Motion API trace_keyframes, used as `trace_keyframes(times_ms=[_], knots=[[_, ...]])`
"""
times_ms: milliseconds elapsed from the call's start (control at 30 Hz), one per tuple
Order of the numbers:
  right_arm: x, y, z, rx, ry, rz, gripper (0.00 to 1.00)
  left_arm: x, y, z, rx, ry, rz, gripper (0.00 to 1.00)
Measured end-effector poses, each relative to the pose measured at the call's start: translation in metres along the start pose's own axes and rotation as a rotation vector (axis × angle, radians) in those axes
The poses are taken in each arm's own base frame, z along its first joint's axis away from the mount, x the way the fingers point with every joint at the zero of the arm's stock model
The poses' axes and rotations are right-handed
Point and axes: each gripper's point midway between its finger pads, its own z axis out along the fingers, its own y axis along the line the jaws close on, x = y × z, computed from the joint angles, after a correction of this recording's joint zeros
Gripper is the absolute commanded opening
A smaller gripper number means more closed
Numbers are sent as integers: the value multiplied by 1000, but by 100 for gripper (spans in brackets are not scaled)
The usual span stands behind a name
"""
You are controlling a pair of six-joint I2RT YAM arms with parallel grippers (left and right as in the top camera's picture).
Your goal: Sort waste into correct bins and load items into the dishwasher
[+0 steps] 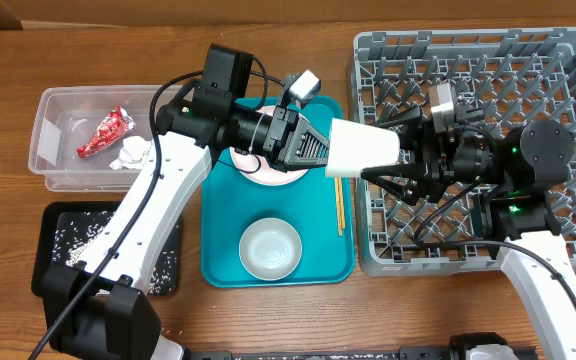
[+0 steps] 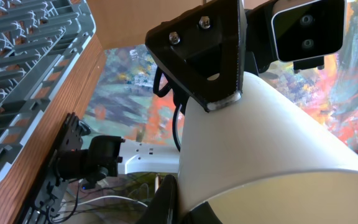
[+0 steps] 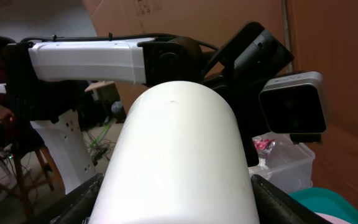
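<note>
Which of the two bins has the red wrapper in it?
The clear tub at the far left; the red wrapper lies in it beside white tissue. The black tray shows rice grains.

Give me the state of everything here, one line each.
Cup, on its side in the air, gripped at its wide end.
Left gripper, shut on cup.
Right gripper, open, jaws flanking cup's narrow end.
Bowl, upright, empty, on teal tray.
Chopsticks, lying on teal tray.
Plate, on teal tray, partly hidden by left arm.
Wrapper, in tub.
Tissue, in tub.
Rice, in black tray.
</note>
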Motion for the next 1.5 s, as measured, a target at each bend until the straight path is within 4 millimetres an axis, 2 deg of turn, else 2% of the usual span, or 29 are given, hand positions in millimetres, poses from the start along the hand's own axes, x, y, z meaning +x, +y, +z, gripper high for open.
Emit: trace_keyframes(times_ms=[233, 467, 567, 767, 867, 967, 1133, 1200, 1367, 1500], knots=[[3, -2, 0, 3, 5, 30, 66, -4, 8, 0, -45, -22, 4, 15], [7, -12, 0, 41, -2, 83, 63, -16, 24, -10, -147, -92, 7, 17], [7, -18, 0, 68, -10, 100, 62, -24, 31, -24, -192, -147, 6, 18], [11, -21, 0, 84, -7, 142, 58, -47, 54, -72, -331, -306, -13, 19], [19, -36, -2, 157, -11, 220, 57, -52, 64, -87, -391, -358, -28, 19], [32, -57, -7, 278, -10, 312, 56, -54, 68, -92, -423, -378, -33, 19], [68, -101, -31, 584, 15, 477, 55, -54, 76, -96, -467, -395, -55, 20], [83, -117, -49, 724, 33, 520, 55, -52, 82, -99, -495, -402, -82, 20], [116, -135, -93, 1025, 151, 597, 54, -44, 102, -109, -607, -430, -165, 21], [106, -138, -117, 1176, 222, 550, 49, -37, 122, -123, -731, -457, -229, 23]])
